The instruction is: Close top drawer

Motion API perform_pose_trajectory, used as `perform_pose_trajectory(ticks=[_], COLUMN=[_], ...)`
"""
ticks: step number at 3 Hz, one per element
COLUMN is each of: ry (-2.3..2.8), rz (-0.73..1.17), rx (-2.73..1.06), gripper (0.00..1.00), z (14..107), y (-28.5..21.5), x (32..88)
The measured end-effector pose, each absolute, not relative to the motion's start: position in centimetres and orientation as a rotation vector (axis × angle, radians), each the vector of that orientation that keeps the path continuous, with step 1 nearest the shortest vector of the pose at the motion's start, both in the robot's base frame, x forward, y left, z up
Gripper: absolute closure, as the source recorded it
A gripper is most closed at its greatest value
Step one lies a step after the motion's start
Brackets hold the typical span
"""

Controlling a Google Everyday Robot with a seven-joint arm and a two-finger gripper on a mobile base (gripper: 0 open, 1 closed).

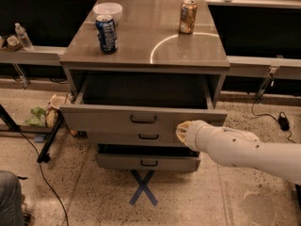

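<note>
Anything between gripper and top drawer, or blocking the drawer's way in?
Nothing visible. The gripper is at the top drawer front, right of its handle. What shows inside looks bare; blue can, gold can and bowl stand on the cabinet top, clear of its path.

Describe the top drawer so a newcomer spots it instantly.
Find the grey cabinet with a blue can on top. The top drawer is right under that top, pulled out, interior visible. It has the widest front of three, and the tool on the white arm sits low on its right half.
</note>
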State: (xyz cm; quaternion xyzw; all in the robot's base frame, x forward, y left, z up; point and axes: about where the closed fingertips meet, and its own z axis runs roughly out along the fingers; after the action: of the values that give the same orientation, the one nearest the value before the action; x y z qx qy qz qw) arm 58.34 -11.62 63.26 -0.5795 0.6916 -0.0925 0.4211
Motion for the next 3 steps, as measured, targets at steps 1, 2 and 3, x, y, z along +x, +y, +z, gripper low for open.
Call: perform_pose_trajectory(ticks=[1,2,3], ry=[1.733,1.740,1.726], rz=[-0.232,-0.239,-0.251], rx=[-1.452,-1.436,-1.427], gripper=[1.00,1.00,1.00], z=[63.3,63.1,63.3], y=[-11.6,-12.0,-12.1], x=[58.3,59.0,59.6])
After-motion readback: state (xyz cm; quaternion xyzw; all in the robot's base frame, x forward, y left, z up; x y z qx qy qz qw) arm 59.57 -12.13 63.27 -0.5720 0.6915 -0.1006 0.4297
